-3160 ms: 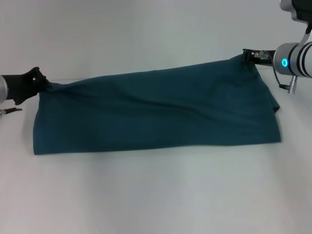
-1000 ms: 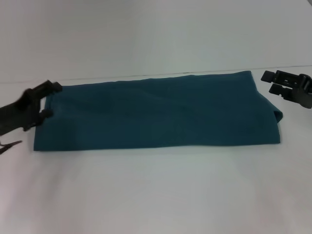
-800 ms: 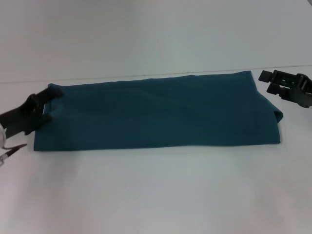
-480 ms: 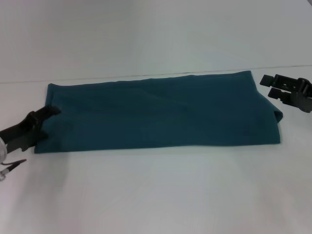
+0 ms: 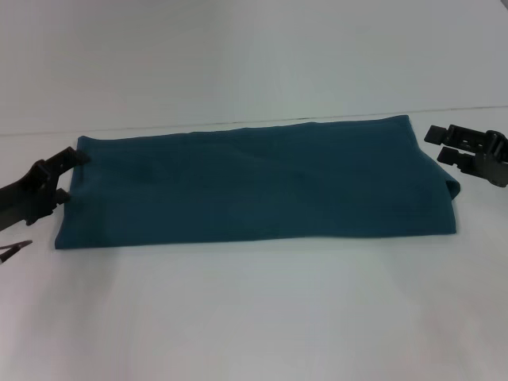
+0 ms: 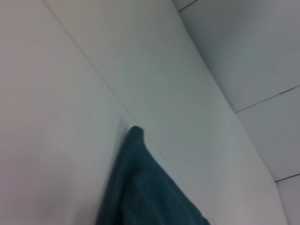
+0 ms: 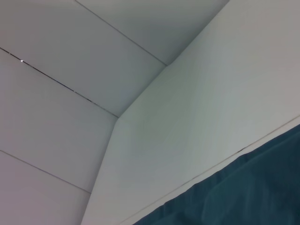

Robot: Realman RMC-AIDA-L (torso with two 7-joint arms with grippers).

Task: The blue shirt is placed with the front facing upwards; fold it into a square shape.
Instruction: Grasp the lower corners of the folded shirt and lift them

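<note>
A: Head view first. What are the 2 claws doing?

B: The left claw (image 5: 65, 171) sits at the far-left corner of the blue shirt (image 5: 254, 182), its fingers spread apart and gripping nothing. 1 fingertip lies at the cloth's corner edge; whether it truly touches, I cannot tell. The right claw (image 5: 441, 143) hangs just beside the shirt's far-right corner, also spread open and empty, clear of the fabric.

A: And the shirt itself?

B: It lies flat on the white counter (image 5: 254, 317) as a long folded band running left to right, plain dark teal on top with no lettering showing. Its far edge runs along the counter's back edge. At the right end a small fold of cloth bulges out past the band.

A: Anything from the wrist cameras?

B: The left wrist view shows 1 pointed corner of the shirt (image 6: 140, 183) on the counter; the right wrist view shows its edge (image 7: 243, 192) by the back edge.

A: What changed?

B: 3.2 seconds ago both claws pinched the far corners, lifted. Now the cloth is released and flat. Since 0.5 seconds ago, the left claw has shifted toward the far corner.
</note>
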